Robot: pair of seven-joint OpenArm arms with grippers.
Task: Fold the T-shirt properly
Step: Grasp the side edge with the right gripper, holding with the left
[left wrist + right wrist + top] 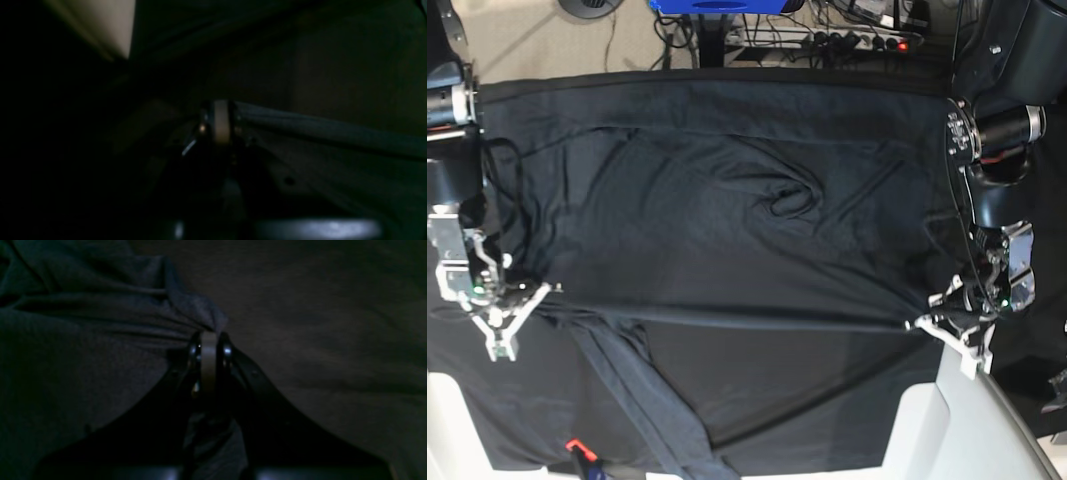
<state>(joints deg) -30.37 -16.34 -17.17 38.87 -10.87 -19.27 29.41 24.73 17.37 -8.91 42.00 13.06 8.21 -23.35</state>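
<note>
- Nearest the lens in the right wrist view, we find the right gripper pressed together on a bunched corner of the T-shirt; the pale pads meet with grey knit fabric pinched between them at the tip.
- In the same view the shirt spreads to the left in soft ridges, while the smoother table cloth fills the right side.
- In the left wrist view, we see the left gripper likewise clamped, with a rolled hem of the shirt running from its tip off to the right. The picture is very dark, and we cannot make out much beyond that edge.
- From the base view, the T-shirt lies spread across most of the table, over the black table cloth.
- Its near edge is drawn into a taut, straight line between the two grippers: the right gripper at the view's left, the left gripper at the view's right.
- One long sleeve trails from that edge toward the near side of the table, lying diagonally and bunching near the table's front.
- A small pucker of fabric sits in the upper middle of the shirt.
- A power strip and cables lie on the floor beyond the far edge of the table.
</note>
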